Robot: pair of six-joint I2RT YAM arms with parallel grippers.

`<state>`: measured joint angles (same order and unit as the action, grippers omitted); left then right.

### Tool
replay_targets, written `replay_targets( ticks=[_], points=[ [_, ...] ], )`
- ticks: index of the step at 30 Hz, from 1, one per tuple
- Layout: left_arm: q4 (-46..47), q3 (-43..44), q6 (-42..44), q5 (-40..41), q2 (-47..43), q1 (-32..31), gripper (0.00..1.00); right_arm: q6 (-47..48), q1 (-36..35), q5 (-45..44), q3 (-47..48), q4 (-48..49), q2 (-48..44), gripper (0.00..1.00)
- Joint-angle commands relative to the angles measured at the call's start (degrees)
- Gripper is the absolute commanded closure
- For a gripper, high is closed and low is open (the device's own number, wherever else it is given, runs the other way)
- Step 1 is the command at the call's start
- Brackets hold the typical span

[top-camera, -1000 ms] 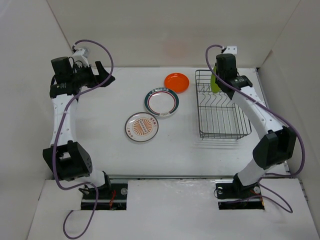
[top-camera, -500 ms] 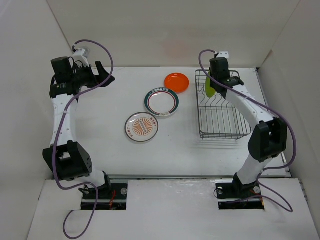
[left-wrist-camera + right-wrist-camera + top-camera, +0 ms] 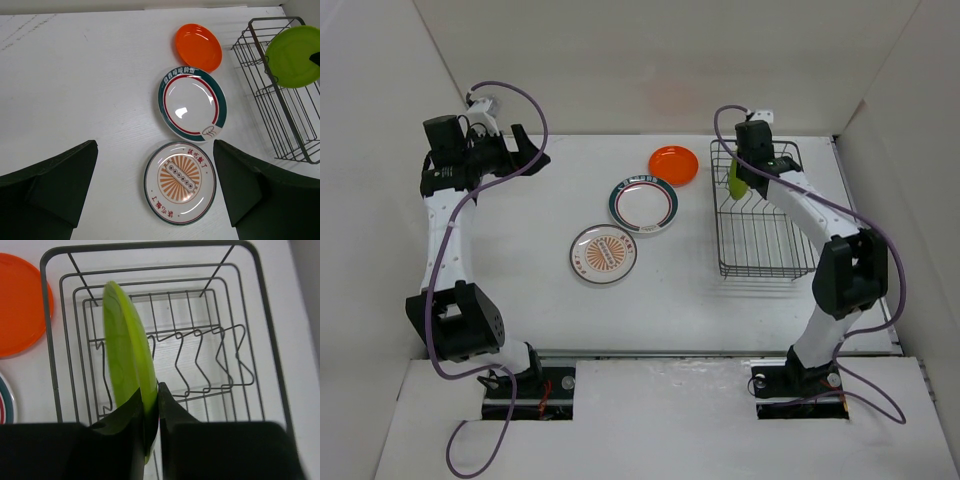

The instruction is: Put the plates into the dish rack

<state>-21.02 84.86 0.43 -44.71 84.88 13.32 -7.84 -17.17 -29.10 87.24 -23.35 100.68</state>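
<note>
Four plates, one dish rack (image 3: pixel 770 240), two grippers. The right gripper (image 3: pixel 150 396) is clamped on the lime-green plate (image 3: pixel 125 350), held on edge over the rack's 11 o'clock corner. Three plates lie flat on the table (image 3: pixel 520 280). The orange plate (image 3: pixel 673 164) is at 1 o'clock from the green-and-red-rimmed plate (image 3: pixel 643 205), and the sunburst plate (image 3: pixel 603 253) is at 7 o'clock. The left gripper (image 3: pixel 528 147) gapes wide, empty.

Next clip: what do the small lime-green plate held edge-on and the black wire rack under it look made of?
The small round lime-green plate looks like plastic or melamine: thin, one even colour, soft sheen. The rectangular black wire dish rack looks like coated metal wire: thin bent rods, smooth dark finish. Looks alone cannot confirm either.
</note>
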Motion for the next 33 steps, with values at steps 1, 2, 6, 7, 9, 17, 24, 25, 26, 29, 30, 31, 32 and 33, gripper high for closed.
replay_targets(
  ticks=[1, 2, 6, 7, 9, 17, 24, 25, 26, 29, 30, 31, 32, 33],
  points=[
    [1.06, -0.48, 1.07, -0.56, -2.18, 0.21, 0.0, -1.57, 0.21, -0.34, 0.03, 3.49, 1.18, 0.77],
    [1.06, -0.48, 1.07, -0.56, -2.18, 0.21, 0.0, -1.57, 0.21, -0.34, 0.03, 3.49, 1.18, 0.73],
    [1.06, -0.48, 1.07, -0.56, -2.18, 0.21, 0.0, -1.57, -0.41, 0.19, 0.03, 3.49, 1.71, 0.47],
    [1.06, -0.48, 1.59, -0.56, -2.18, 0.21, 0.0, -1.57, -0.41, 0.19, 0.03, 3.49, 1.71, 0.46],
    [1.06, -0.48, 1.6, -0.56, -2.18, 0.21, 0.0, -2.09, -1.11, 0.71, 1.08, 2.96, 1.71, 0.35],
    [1.06, -0.48, 1.6, -0.56, -2.18, 0.21, 0.0, -2.1, -3.92, -3.15, 2.93, 1.38, -1.62, 0.16],
    [1.06, -1.01, 2.12, 0.06, -2.18, 0.21, 0.0, -2.1, -5.5, -3.95, 5.31, -0.64, -6.11, 0.15],
    [1.06, -1.62, 2.99, 0.06, -1.65, 0.21, 0.0, -2.1, -5.51, -3.25, 4.7, -0.64, -7.94, 0.15],
    [0.46, -1.63, 3.0, 0.67, -1.04, 0.21, 0.0, -2.1, -5.51, -2.02, 4.69, -0.64, -9.0, 0.13],
    [-3.93, -2.41, 8.52, -0.11, 0.63, 0.21, 0.0, -1.49, -5.51, 4.56, 2.16, 0.5, -14.26, 0.11],
    [-5.51, -3.38, 9.93, -1.16, 1.77, 0.21, 0.0, -0.96, -5.51, 6.67, 1.62, 0.5, -15.59, 0.11],
    [-6.4, -4.6, 11.51, -1.69, 2.39, 0.21, 0.0, -0.43, -5.51, 10.61, 1.01, 1.2, -17.0, 0.11],
    [-7.45, -5.66, 15.53, -2.31, 3.0, 0.21, 0.0, 0.1, -5.51, 12.65, -0.22, 2.08, -18.4, 0.1],
    [-9.55, -7.58, 17.4, -3.44, 4.4, 0.21, 0.01, 0.1, -6.03, 14.15, -0.93, 2.61, -21.12, 0.1]
  ],
)
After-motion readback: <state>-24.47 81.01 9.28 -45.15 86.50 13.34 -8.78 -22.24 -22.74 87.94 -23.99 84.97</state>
